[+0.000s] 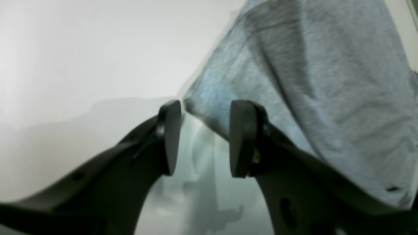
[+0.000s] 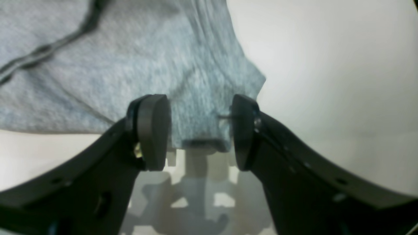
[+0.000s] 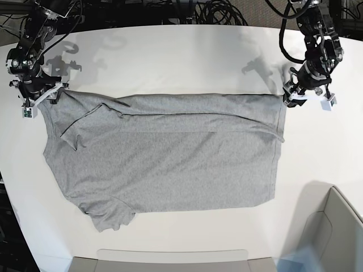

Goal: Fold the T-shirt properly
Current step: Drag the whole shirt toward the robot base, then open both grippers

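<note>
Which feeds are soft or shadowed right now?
Left wrist: T-shirt edge smeared, left gripper fingertips fairly crisp. Right wrist: cloth soft, right gripper shadow on the table. Base: sharp, arm shadows along the far edge.

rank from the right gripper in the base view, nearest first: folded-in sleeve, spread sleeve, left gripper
From the right gripper:
1. folded-in sleeve, just beside it on the T-shirt's top left
2. spread sleeve, bottom left
3. left gripper, far right corner
</note>
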You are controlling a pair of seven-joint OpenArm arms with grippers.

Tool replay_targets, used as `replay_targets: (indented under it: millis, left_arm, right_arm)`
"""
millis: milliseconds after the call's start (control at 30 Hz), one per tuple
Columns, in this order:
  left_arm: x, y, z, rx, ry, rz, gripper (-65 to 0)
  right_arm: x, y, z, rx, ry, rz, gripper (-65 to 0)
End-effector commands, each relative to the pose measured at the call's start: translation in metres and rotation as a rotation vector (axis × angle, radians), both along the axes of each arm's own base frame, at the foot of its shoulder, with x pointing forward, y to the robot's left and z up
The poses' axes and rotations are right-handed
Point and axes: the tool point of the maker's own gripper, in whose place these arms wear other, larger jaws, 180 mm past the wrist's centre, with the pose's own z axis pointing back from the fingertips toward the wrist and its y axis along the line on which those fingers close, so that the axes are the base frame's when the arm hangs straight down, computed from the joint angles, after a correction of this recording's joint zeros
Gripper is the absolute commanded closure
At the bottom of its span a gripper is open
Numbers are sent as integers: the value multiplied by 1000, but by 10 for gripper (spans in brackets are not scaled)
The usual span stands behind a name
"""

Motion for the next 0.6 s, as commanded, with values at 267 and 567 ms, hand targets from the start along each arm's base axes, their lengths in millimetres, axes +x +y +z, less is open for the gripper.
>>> replay_targets:
  millis: [267,567]
  left_arm:
    - [11,-7,-21,0,40,-52,-255]
    - [13,-15,-23,-19,37,-55,-255]
  right_arm:
    - [4,-3,-4,16,-7,-3,-312]
    - [3,-3,-5,16,-4,-1,-312]
